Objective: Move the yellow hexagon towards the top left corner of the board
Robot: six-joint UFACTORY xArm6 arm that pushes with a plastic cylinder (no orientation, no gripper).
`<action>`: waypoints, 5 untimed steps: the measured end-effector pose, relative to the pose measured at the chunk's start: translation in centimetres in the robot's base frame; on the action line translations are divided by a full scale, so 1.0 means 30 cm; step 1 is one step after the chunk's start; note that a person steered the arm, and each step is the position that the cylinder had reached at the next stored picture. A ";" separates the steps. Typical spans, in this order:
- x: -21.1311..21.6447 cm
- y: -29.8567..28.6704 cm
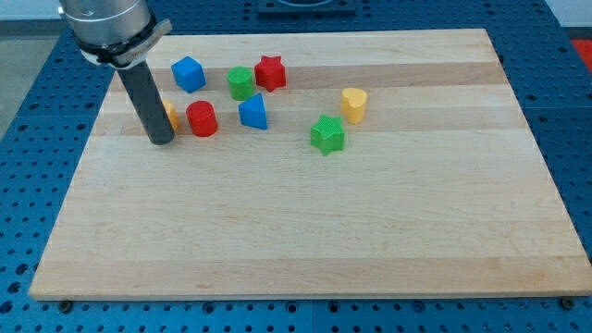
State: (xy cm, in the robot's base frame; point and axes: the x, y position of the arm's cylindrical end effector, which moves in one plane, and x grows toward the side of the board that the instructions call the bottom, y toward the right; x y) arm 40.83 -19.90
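The yellow hexagon sat near the worktop's upper left, mostly hidden behind the dark rod, so only a sliver of its yellow-orange side showed and its shape could not be made out. My tip rested at the hexagon's 8 o'clock, touching or just beside it. The arm carried no pincer, only the rod, holding nothing. A red cylinder stood just beside the hexagon at 3 o'clock, a blue cube at its 1 o'clock. Farther toward 3 o'clock were a green cylinder, a red star, a blue block, a green star and a yellow heart.
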 end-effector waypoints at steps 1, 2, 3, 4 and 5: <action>-0.068 0.000; -0.142 0.000; -0.204 -0.002; -0.249 -0.016; -0.282 -0.036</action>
